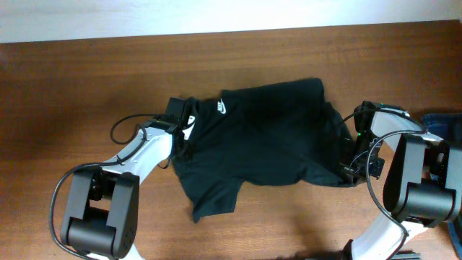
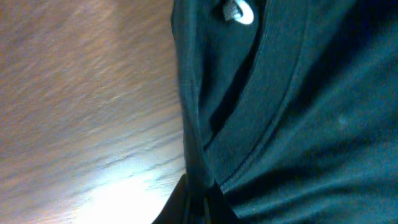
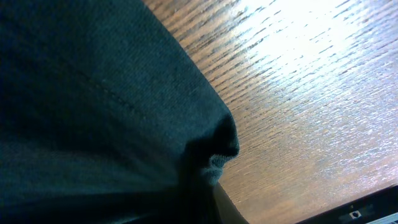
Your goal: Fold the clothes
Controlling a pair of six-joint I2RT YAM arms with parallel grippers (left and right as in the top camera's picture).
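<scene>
Firmly, left pincer [image 2: 196, 200] and right pincer [image 3: 208, 183] clamp the T-shirt [image 1: 267, 137].

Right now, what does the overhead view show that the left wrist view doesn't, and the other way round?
Only overhead: the whole black T-shirt spread out, its white swoosh logo, the left arm and right arm, and a blue denim garment at the right edge. Only left wrist: the collar band up close. Both: black fabric on the wooden table.
</scene>
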